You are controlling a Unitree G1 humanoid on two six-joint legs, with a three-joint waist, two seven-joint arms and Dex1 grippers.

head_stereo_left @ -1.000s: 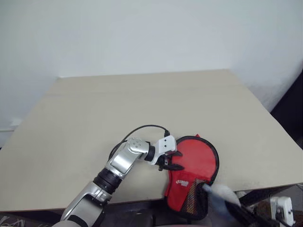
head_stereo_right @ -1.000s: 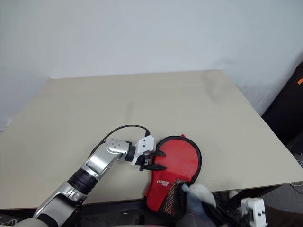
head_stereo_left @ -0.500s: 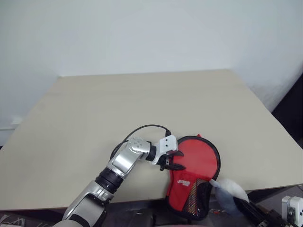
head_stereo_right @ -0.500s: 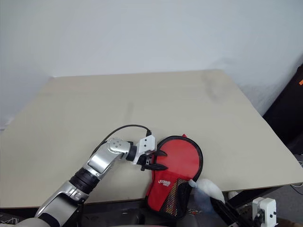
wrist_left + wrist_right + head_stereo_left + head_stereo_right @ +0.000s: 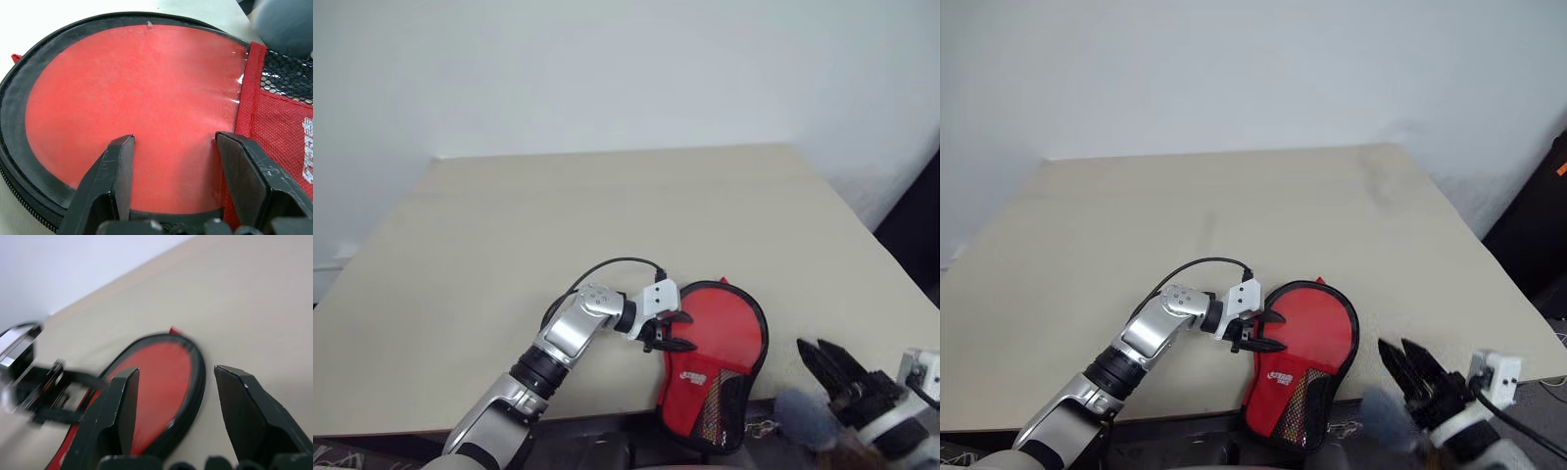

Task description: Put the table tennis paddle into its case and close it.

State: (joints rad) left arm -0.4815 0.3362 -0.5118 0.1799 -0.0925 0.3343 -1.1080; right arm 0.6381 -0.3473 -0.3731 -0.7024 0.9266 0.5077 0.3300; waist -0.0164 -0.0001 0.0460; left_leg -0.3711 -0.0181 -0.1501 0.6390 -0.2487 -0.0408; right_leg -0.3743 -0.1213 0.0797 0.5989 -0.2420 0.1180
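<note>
The case [image 5: 726, 328] lies at the table's front edge, red with black piping. Its narrow end, with the white logo and mesh pocket [image 5: 717, 406], hangs over the edge. My left gripper [image 5: 691, 331] rests open at the case's left rim, and its fingers [image 5: 120, 166] straddle the smooth red round face [image 5: 146, 93]. My right gripper [image 5: 813, 345] is open and holds nothing. It hovers off the front edge, right of the case's narrow end and apart from it. The table tennis paddle is hidden.
The beige table [image 5: 607, 206] stretches wide behind and to both sides of the case. A blurred pale grey lump [image 5: 801, 419] sits just below the right gripper, beyond the table's front edge. A small red tab [image 5: 721, 282] sticks out at the case's far rim.
The right gripper has risen from the case's mesh end, moved off to the right and opened. The grey lump stayed near the mesh end. The left arm and the case have stayed put.
</note>
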